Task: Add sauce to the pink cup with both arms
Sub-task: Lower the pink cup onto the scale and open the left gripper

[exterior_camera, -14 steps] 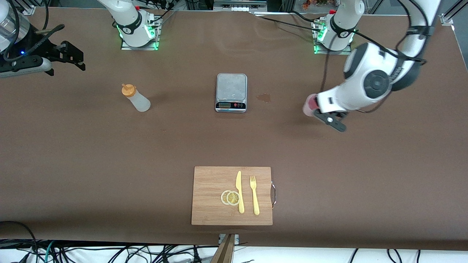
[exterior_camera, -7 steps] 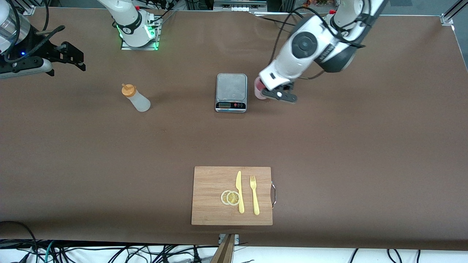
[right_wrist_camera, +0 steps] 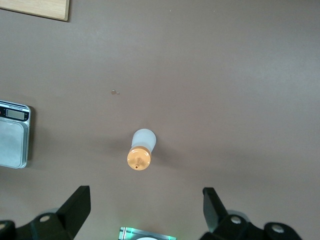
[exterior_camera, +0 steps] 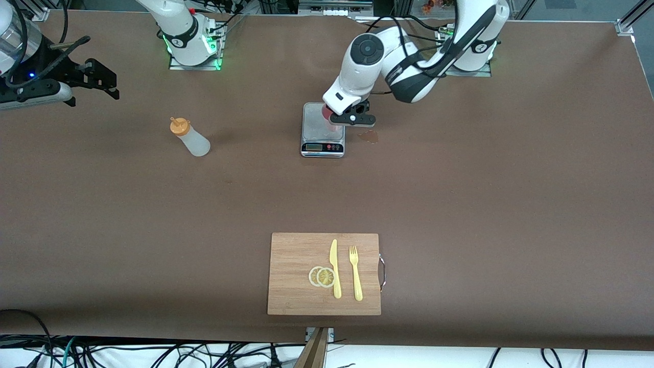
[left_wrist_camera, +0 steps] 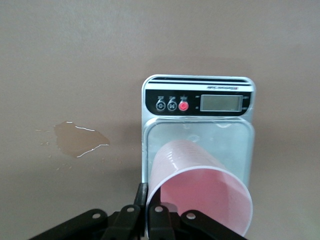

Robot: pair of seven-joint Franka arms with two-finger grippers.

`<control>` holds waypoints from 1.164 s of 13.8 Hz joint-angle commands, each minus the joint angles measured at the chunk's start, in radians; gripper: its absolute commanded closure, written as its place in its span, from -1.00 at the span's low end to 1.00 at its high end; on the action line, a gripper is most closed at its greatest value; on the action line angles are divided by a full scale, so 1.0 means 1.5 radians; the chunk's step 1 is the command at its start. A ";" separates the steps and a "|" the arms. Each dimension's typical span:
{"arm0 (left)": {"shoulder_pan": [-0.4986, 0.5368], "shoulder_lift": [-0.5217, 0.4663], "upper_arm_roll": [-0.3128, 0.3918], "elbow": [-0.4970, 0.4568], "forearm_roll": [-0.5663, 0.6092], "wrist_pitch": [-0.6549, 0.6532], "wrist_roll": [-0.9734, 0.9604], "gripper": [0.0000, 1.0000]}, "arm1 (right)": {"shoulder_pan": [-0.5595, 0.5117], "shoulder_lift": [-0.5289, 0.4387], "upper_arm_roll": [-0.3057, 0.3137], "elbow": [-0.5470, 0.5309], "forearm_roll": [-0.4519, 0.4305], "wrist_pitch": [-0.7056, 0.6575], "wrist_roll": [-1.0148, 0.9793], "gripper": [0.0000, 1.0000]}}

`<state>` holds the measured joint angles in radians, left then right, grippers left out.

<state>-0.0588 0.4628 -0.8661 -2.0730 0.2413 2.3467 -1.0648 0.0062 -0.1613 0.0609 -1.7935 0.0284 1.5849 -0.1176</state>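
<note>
The pink cup (left_wrist_camera: 200, 197) is gripped by the left end effector (exterior_camera: 351, 118) over the scale (exterior_camera: 323, 129), presumably for weighing; the right end effector (right_wrist_camera: 145, 210) is held open above the sauce bottle (exterior_camera: 189, 136), waiting.

1. Lighting is even and diffuse from overhead; the brown table (exterior_camera: 460, 204) shows no hard glare
2. Soft shadows lie beside the sauce bottle (exterior_camera: 190, 137) and under the left gripper (exterior_camera: 341, 115), on the table below it
3. A spill (left_wrist_camera: 80, 139) beside the steel scale (left_wrist_camera: 199, 107) carries thin bright reflections along its edge
4. Green lights glow at the arm bases (exterior_camera: 194, 56)
5. The pink cup (left_wrist_camera: 200, 192) is sharp in the left wrist view; the left gripper fingers there appear dark
</note>
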 commanded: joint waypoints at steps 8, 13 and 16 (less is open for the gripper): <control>-0.011 0.060 0.002 0.017 0.053 0.045 -0.036 -0.99 | 0.001 -0.004 -0.003 -0.002 0.010 -0.003 -0.001 -1.00; -0.001 0.018 -0.004 0.018 0.047 0.017 -0.032 -1.00 | 0.002 -0.003 -0.003 -0.002 0.010 -0.003 -0.001 -1.00; 0.017 -0.037 -0.030 0.019 0.019 -0.037 -0.032 -1.00 | 0.001 -0.003 -0.003 -0.002 0.010 -0.002 -0.001 -1.00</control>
<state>-0.0568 0.4965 -0.8805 -2.0383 0.2922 2.3569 -1.0966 0.0062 -0.1612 0.0609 -1.7935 0.0284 1.5847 -0.1176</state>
